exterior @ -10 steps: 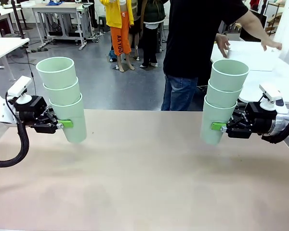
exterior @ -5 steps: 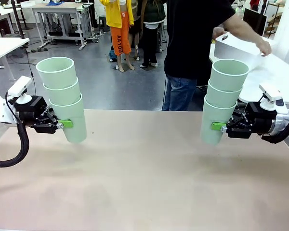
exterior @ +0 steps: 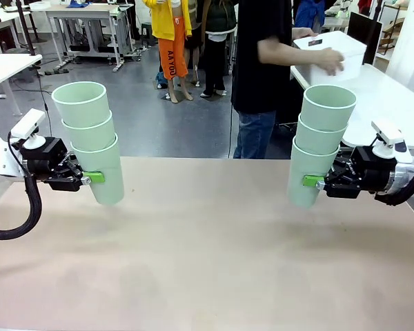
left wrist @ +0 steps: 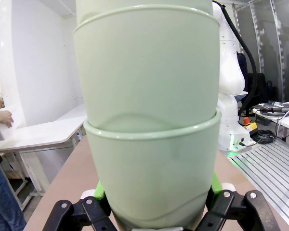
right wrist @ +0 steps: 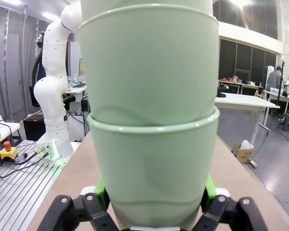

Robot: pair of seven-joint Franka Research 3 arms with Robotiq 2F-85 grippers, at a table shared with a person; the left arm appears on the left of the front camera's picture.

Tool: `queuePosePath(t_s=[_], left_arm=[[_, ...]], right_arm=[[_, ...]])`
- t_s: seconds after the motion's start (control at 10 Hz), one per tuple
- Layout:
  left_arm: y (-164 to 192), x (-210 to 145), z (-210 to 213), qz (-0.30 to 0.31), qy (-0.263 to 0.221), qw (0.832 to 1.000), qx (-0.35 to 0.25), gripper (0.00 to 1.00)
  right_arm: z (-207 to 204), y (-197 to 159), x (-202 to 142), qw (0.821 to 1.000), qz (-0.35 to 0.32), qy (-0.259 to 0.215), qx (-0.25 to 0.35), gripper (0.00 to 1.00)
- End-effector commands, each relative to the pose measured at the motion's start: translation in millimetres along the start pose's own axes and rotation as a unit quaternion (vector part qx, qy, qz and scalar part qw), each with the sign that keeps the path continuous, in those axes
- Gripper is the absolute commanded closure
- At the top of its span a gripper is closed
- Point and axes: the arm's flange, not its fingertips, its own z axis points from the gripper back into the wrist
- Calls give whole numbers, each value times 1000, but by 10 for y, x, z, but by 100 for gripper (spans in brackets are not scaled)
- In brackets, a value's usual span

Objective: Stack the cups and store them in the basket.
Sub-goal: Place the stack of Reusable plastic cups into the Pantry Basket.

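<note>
Left gripper [exterior: 90, 178]: pinching the bottom cup of a three-cup stack, one green pad [left wrist: 100, 190] on each side of its lower wall.
Right gripper [exterior: 310, 181]: pinching the bottom cup of my other three-cup stack in the same way.
Left stack [exterior: 90, 138]: rises above my left fingers, leaning slightly, with its base hanging clear of the table [exterior: 207, 262].
Right stack [exterior: 321, 141]: rises above my right fingers, also off the table, well apart from the left one.
Basket [exterior: 334, 52]: a person holds a white bin in both hands, above and beyond my right gripper. I take it for the basket.
Handling: the cups look light, thin and smooth, so too hard a squeeze would likely bow the wall. The taper could let a cup slide between my pads.
Upper cups: only nested, not gripped, so a sharp tilt might loosen them.
Hold: low on the outer cup, pads opposite each other, as I have it.
</note>
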Motion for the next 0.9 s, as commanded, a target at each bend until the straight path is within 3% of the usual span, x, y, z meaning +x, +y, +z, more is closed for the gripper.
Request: queuePosePath(t_s=[0.0,0.8], left_arm=[[5,45,-8,-7,-3,1000,0,13],[5,45,-8,-7,-3,1000,0,13]], right_arm=[[-12,0,31,1000,6,0,1,13],[-12,0,31,1000,6,0,1,13]])
